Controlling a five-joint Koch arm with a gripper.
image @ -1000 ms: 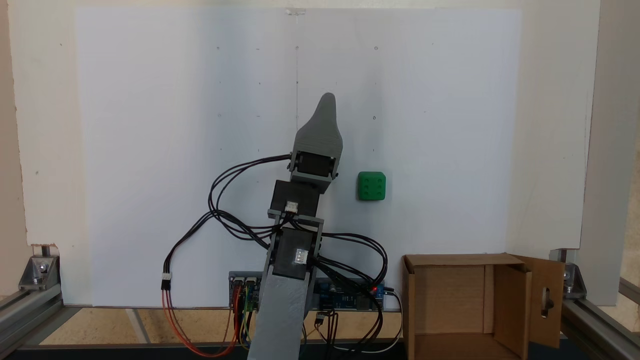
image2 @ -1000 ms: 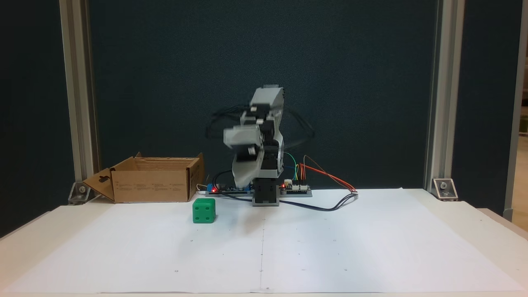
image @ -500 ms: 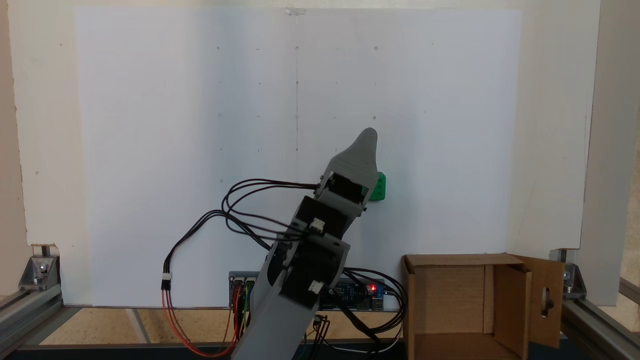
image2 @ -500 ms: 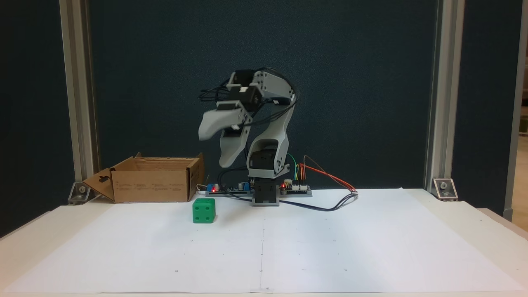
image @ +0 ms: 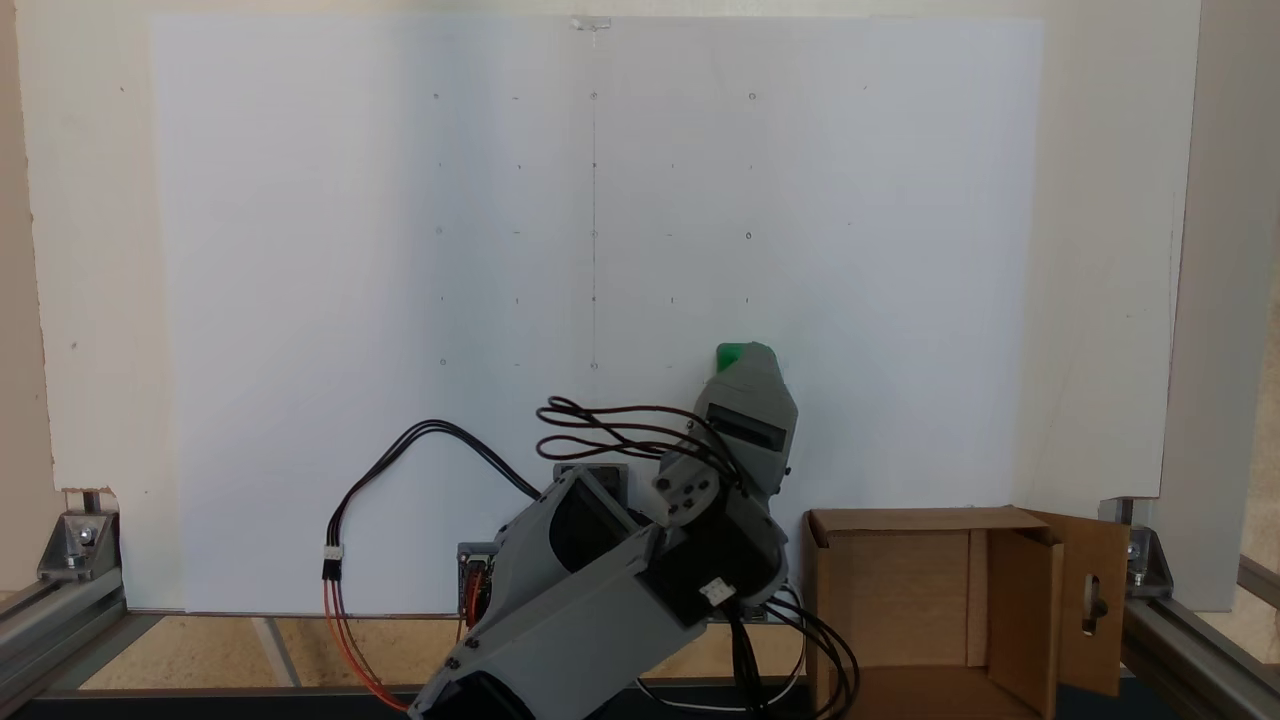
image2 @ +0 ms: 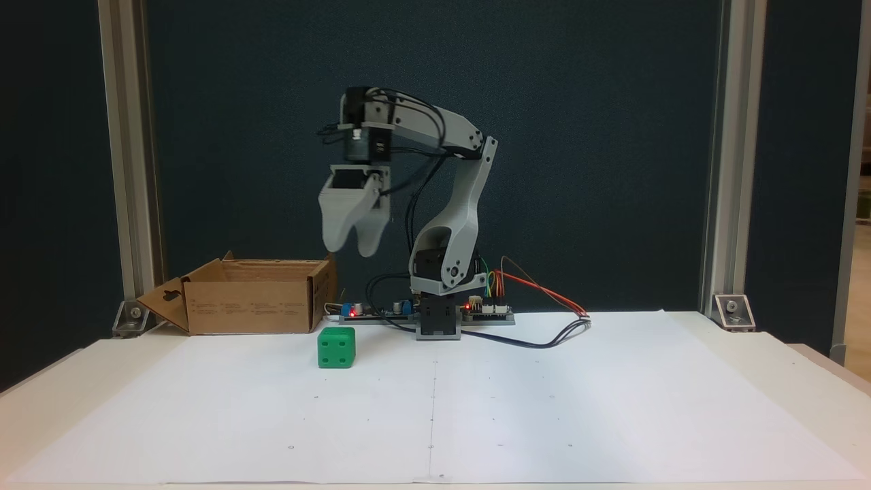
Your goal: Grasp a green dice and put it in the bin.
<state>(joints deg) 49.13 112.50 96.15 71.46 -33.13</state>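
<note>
Leftmost in a fixed view sits the bin (image2: 255, 296), open side up, at the back of the surface (image2: 612, 401). Just right of it and nearer the camera, the dice (image2: 336, 348) rests on the white paper. Above it — well clear — hangs the claw (image2: 352, 246), tips pointing down and slightly parted, holding nothing, apart from the dice.
</note>
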